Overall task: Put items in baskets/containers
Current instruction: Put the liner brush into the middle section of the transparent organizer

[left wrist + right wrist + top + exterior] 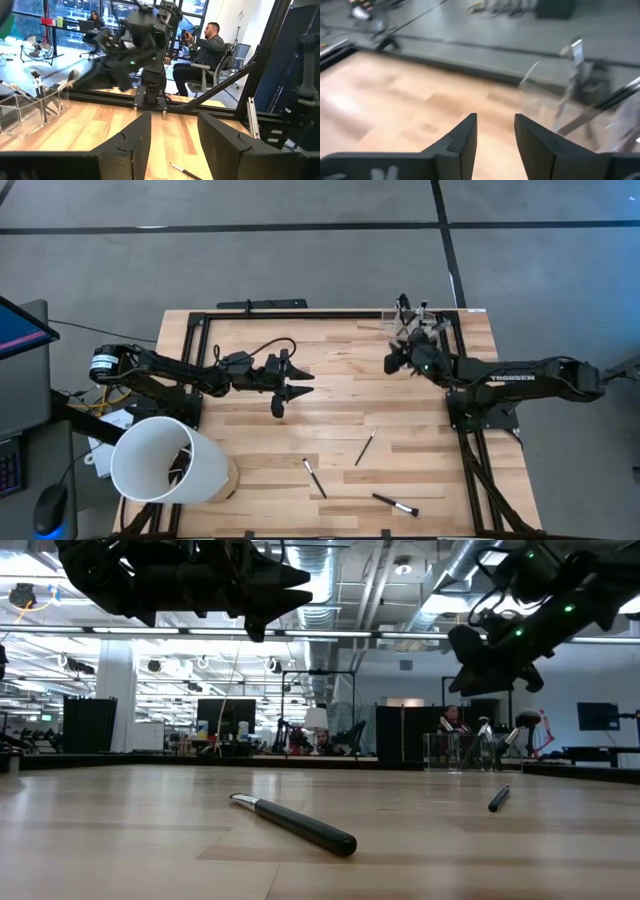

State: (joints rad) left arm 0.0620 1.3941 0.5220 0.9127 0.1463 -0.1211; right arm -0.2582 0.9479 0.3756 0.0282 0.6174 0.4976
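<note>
Right hand (397,364) beside clear holder (415,320)

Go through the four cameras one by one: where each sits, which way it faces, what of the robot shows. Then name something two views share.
High view: overhead, straight down; both arms, left tool, right tool, three loose brushes.
Low view: table height, looking level across; both arms hang in from above, nearest brush.
Left wrist view: past its own open fingers toward the right arm and the clear holder.
Right wrist view: past its own open fingers over bare wood.
Shared: the clear holder appears in the left wrist and low views.
</note>
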